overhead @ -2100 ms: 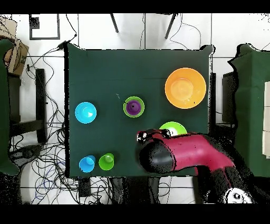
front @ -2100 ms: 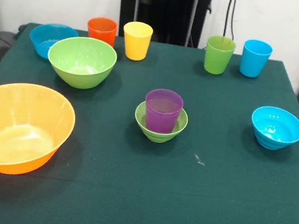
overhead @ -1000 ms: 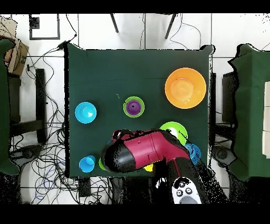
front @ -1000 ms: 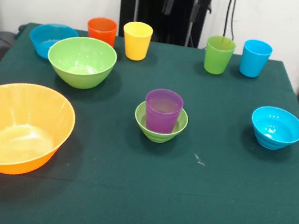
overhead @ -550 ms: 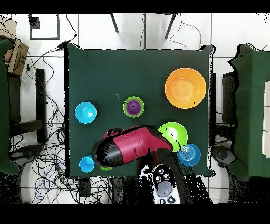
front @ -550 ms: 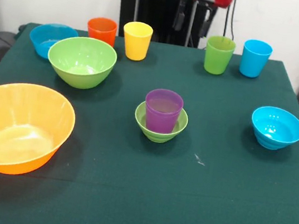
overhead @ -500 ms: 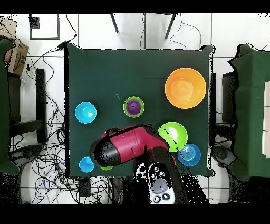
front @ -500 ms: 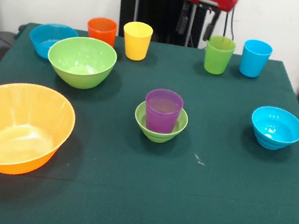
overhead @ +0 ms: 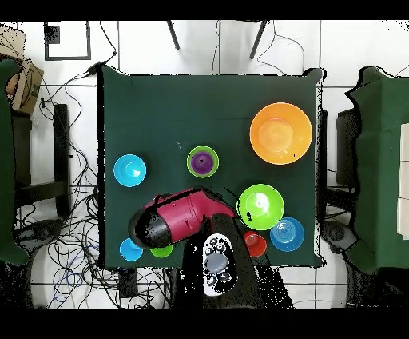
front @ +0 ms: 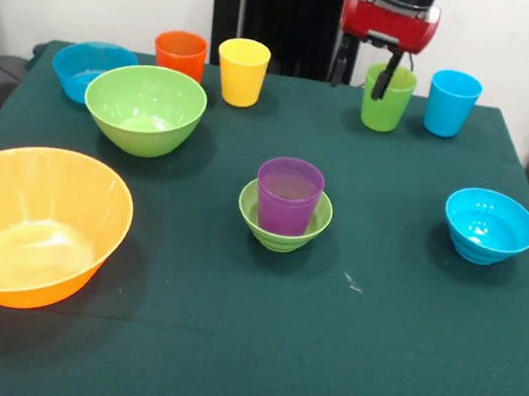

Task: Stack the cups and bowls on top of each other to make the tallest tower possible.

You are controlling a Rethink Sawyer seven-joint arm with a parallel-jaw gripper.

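Gripper [front: 364,78] hangs at the green cup [front: 387,98], fingers spread wide and holding nothing. One finger shows in front of the cup's rim, the other well off to its side; whether the rim is already straddled is unclear from this angle. Purple cup [front: 288,196] sits in the small green bowl [front: 282,225], well forward of the fingers on the worktop [front: 371,353]. Judgement: centre over the rim, descend straight, close gently to avoid tipping.

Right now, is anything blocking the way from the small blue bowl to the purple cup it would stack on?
Nothing visible does. Bare green cloth lies between the small blue bowl and the purple cup, which stands in the small green bowl; its mouth is uncovered.
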